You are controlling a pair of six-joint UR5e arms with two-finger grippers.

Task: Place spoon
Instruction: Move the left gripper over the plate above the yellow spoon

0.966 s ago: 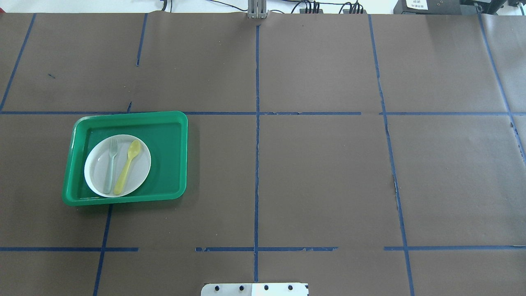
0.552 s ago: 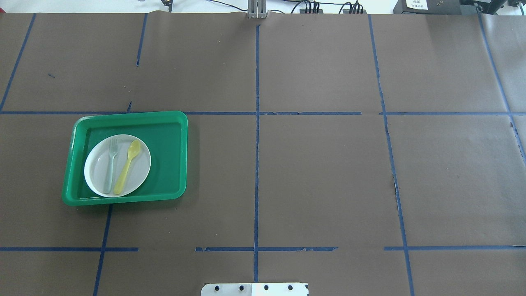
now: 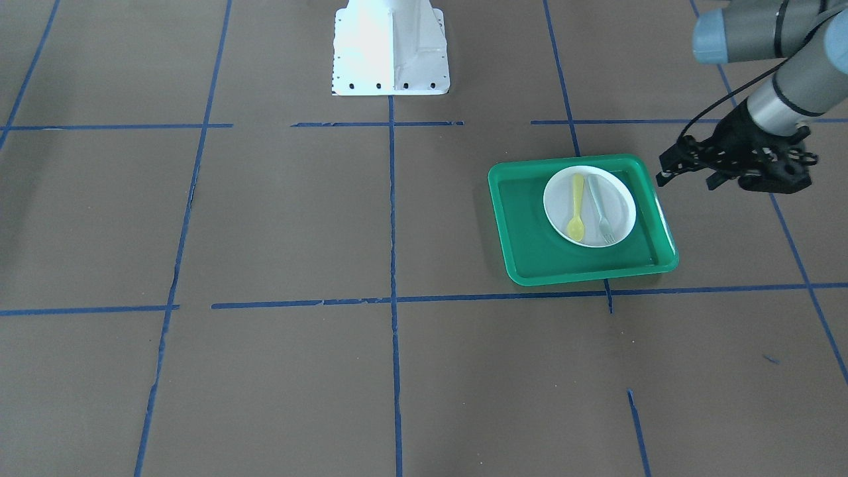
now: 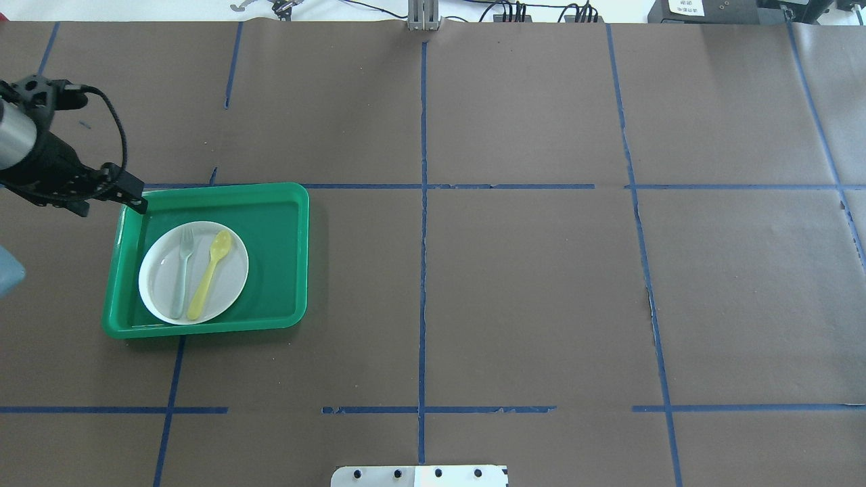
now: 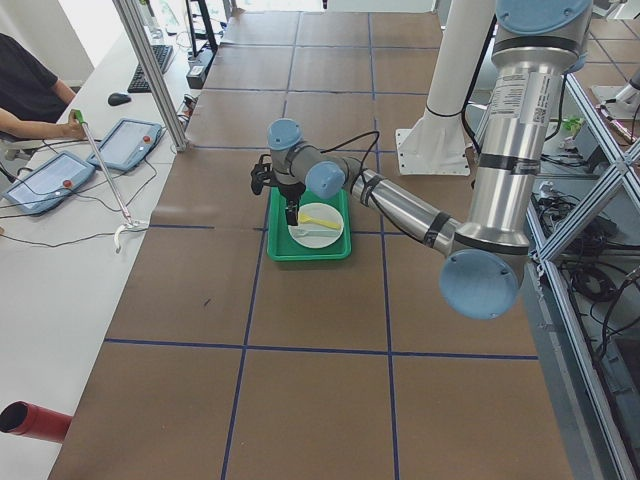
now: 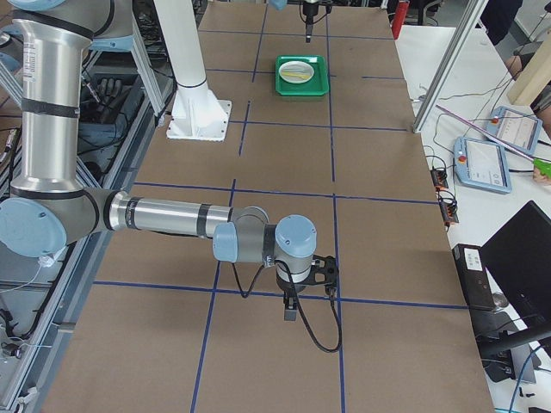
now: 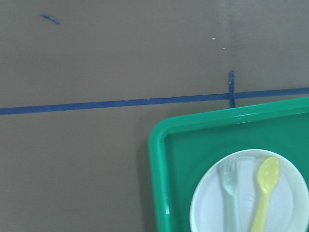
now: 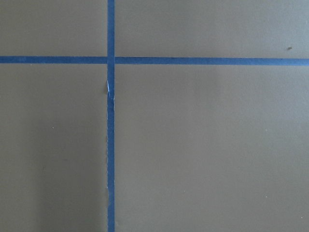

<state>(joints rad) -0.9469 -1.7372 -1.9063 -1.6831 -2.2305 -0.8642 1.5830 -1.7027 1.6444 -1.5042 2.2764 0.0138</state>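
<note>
The yellow spoon (image 4: 210, 274) lies on a white plate (image 4: 154, 287) inside a green tray (image 4: 277, 257), bowl end away from the robot. It also shows in the front-facing view (image 3: 576, 209) and the left wrist view (image 7: 263, 193). My left gripper (image 4: 139, 201) hovers over the tray's far left corner, apart from the spoon, and looks open and empty; it also shows in the front-facing view (image 3: 662, 169). My right gripper (image 6: 290, 314) shows only in the exterior right view, low over bare table far from the tray; I cannot tell whether it is open or shut.
A pale grey-green fork (image 4: 183, 270) lies on the plate beside the spoon, on its left. The table is brown paper with blue tape lines (image 4: 423, 270). The robot's white base (image 3: 391, 46) stands at the table's near edge.
My left arm has come into the overhead view from the left and now hangs over the tray's far left corner. The spoon, fork, plate and tray have not moved.
</note>
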